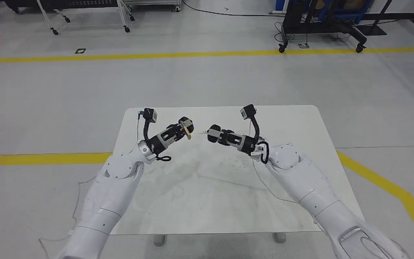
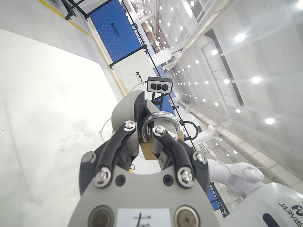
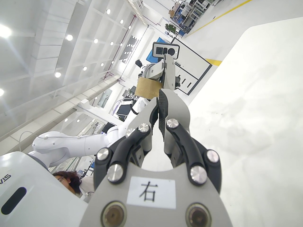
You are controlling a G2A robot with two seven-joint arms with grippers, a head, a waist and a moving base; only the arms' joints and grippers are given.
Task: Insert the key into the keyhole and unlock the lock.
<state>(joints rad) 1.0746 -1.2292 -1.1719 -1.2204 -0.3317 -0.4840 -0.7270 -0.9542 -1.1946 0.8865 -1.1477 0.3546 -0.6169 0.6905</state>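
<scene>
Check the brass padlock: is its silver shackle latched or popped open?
Cannot tell for sure. The silver shackle arches close over the brass padlock held in the left hand, but the hand hides one leg's end.

A brass-yellow padlock point(image 3: 147, 89) with a silver shackle point(image 2: 161, 116) stood out against the white table point(image 1: 291, 129). The grey right gripper point(image 3: 162, 93) showed black ribbed pads point(image 3: 162, 109), and yellow lines point(image 1: 194, 55) striped the pale grey floor point(image 1: 194, 84).

White table point(image 1: 220, 201), yellow floor line point(image 1: 194, 55), black wheeled cart point(image 1: 323, 24)
</scene>
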